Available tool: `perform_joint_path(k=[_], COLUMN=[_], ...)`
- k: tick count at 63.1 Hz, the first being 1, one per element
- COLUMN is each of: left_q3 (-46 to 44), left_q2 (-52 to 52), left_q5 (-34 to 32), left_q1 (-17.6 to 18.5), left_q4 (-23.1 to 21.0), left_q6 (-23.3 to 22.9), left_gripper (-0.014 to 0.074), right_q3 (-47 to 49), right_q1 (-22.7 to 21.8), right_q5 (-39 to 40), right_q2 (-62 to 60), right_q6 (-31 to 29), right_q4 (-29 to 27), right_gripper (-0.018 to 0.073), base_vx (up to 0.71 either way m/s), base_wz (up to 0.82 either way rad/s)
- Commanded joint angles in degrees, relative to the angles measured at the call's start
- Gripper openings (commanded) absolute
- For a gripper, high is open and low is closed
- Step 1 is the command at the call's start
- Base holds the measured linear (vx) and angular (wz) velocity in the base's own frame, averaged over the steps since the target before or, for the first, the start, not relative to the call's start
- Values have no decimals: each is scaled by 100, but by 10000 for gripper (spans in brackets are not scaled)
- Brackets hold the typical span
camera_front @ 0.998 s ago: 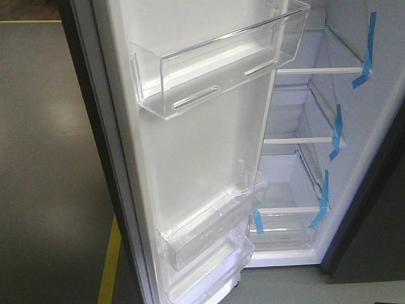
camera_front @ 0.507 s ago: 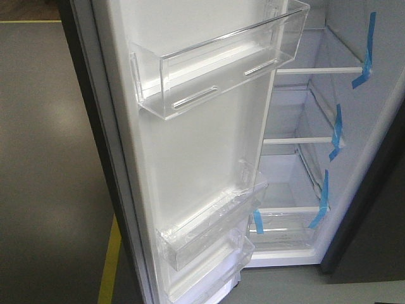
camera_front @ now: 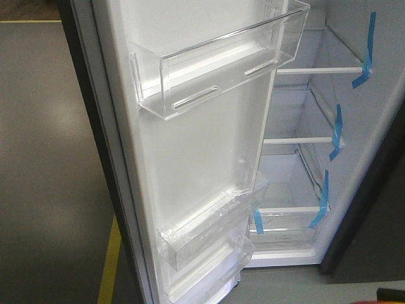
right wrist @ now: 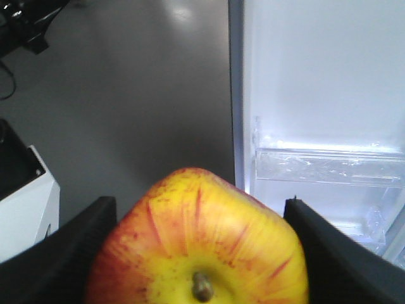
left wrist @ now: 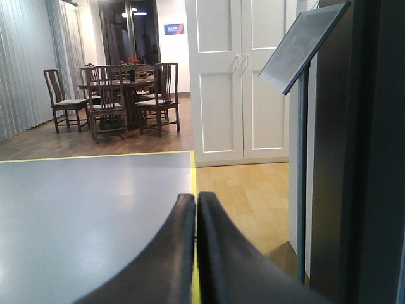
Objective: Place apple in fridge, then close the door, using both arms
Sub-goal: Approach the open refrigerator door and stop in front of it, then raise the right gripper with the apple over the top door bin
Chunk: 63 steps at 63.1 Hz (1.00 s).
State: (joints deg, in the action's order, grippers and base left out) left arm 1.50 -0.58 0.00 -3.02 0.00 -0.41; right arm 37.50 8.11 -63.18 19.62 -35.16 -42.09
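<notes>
One change: red sliver (camera_front: 392, 296) enters front-view corner | left gripper (left wrist: 195, 199) closed, empty | right gripper (right wrist: 199, 204) clamps apple (right wrist: 196, 237)

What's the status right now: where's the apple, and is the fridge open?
Left gripper shut, empty. Right gripper shut on apple, not yet in fridge. Door open, visible shelves bare, nothing seen blocking.

Front camera stood high, close, tilted down on door (camera_front: 190, 145) inner face, fridge (camera_front: 288, 107) shelves beyond. Left wrist camera sat low, faced outward along left gripper (left wrist: 196, 196) over grey floor (left wrist: 76, 209). Right wrist camera looked past apple (right wrist: 196, 247), near. Floor shared.
</notes>
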Motion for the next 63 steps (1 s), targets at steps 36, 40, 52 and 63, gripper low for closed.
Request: perform_joint_path(k=[36,40,52,63], left_q3=[123,123,123,123], left_q2=[-88,-88,-88,-88], left_q5=[-443,-443,-443,-443], left_q1=[18,18,18,18], left_q4=[0,0,0,0], left_q6=[-56,-56,-56,-56], left_gripper=[-6,-6,-6,-6], right_q3=[3191,3608,5070,6168], right_q1=[3,8,8,8], right_q5=[1030,923,672,568], right_q2=[3819,4123,5162,5938], right_q6=[54,-107,-3,85], right_q4=[721,576,541,494], right_gripper=[352,352,352,352], base_vx=[0,0,0,0], base_wz=[0,0,0,0])
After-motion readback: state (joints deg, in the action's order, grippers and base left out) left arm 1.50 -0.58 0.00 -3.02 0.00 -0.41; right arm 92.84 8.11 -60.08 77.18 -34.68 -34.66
